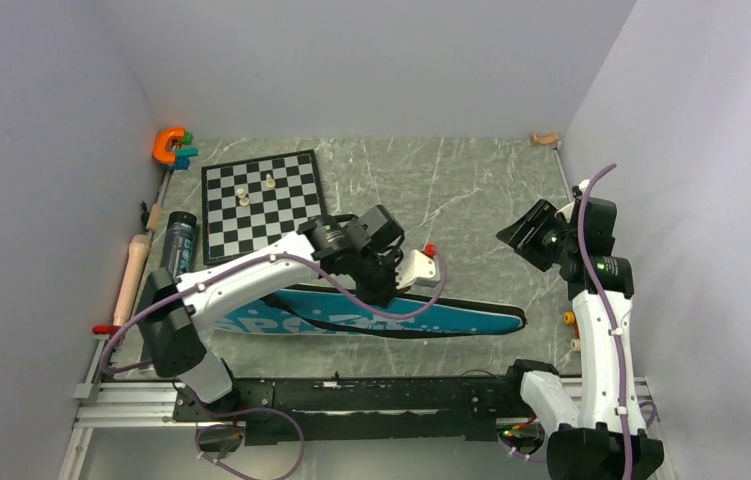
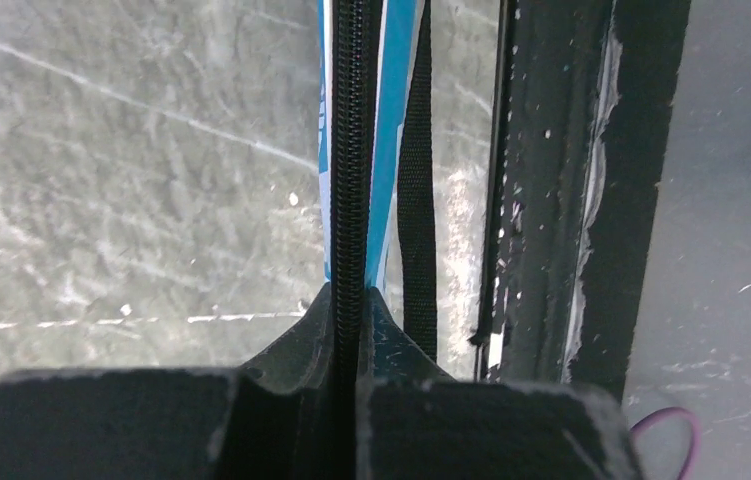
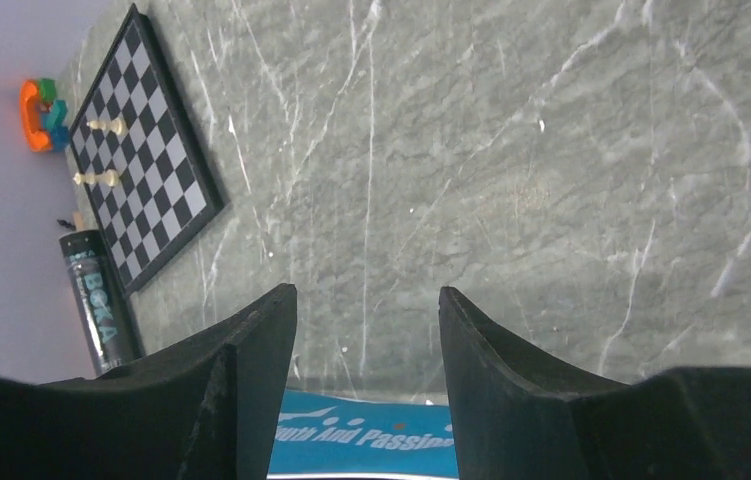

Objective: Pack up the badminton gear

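The blue bag [image 1: 471, 320] is held up on its edge across the near half of the table, and its white lettering shows in the right wrist view [image 3: 371, 430]. My left gripper [image 1: 383, 290] is holding up the bag's middle. In the left wrist view the left gripper [image 2: 349, 295] is shut on the bag's black zipper edge [image 2: 349, 150], with blue fabric [image 2: 391, 150] beside it. My right gripper [image 1: 523, 232] hangs open above the table at the right, and nothing lies between the jaws of the right gripper [image 3: 366, 300]. The black tube [image 1: 179, 243] lies by the left wall. A beige handle [image 1: 133, 272] lies beside it. Shuttlecocks are out of view.
A chessboard [image 1: 259, 203] with two pale pieces sits at the back left, also seen from the right wrist [image 3: 141, 150]. An orange clamp [image 1: 169, 146] is in the far left corner. A black strap [image 2: 416, 200] trails off the bag near the black rail [image 1: 371, 395].
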Controlling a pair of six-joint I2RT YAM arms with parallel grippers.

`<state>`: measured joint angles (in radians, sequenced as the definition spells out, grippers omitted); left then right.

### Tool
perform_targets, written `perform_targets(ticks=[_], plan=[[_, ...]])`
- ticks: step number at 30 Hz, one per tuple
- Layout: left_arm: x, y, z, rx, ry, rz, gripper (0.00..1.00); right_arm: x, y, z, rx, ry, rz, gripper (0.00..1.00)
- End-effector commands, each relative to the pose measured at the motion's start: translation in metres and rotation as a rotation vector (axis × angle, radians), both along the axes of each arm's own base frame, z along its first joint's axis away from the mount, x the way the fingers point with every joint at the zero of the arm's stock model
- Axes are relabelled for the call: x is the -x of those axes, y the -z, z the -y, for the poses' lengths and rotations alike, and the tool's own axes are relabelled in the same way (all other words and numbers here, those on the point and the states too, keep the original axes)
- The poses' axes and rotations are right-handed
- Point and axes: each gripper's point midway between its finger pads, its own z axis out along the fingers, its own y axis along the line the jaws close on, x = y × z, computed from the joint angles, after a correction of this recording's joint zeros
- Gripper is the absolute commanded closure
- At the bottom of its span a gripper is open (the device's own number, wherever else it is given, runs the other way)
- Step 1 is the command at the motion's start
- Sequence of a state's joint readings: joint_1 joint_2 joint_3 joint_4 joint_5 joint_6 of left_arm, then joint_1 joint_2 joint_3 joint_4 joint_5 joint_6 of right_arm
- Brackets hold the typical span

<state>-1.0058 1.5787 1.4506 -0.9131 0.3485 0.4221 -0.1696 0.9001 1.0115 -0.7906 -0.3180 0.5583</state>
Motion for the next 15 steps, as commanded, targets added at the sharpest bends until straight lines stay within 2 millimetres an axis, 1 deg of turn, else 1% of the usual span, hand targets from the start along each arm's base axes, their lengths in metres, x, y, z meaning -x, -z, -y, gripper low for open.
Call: perform_targets(ticks=[1,3,5,7,10,13,15], plan=[[0.005,-0.027,0.045,0.173,0.010,-0.096,1.00,-0.010,-0.005,-0.006,-0.036,-0.024,0.074,0.43],[-0.008,-0.020,0.053,0.198,-0.038,-0.088,1.00,-0.010,0.003,-0.009,-0.057,-0.028,0.071,0.43],[-0.029,-0.018,0.063,0.245,-0.144,-0.100,1.00,-0.011,0.011,-0.010,-0.065,-0.029,0.064,0.43],[-0.050,-0.013,0.069,0.257,-0.241,-0.152,1.00,-0.011,0.017,-0.011,-0.070,-0.032,0.051,0.43],[-0.074,0.000,0.071,0.233,-0.336,-0.195,1.00,-0.015,0.022,-0.014,-0.077,-0.038,0.043,0.43],[-0.091,0.012,0.071,0.259,-0.396,-0.171,1.00,-0.020,0.030,-0.019,-0.077,-0.051,0.028,0.43],[-0.095,0.021,0.071,0.254,-0.408,-0.158,1.00,-0.024,0.033,-0.024,-0.075,-0.062,0.020,0.44]])
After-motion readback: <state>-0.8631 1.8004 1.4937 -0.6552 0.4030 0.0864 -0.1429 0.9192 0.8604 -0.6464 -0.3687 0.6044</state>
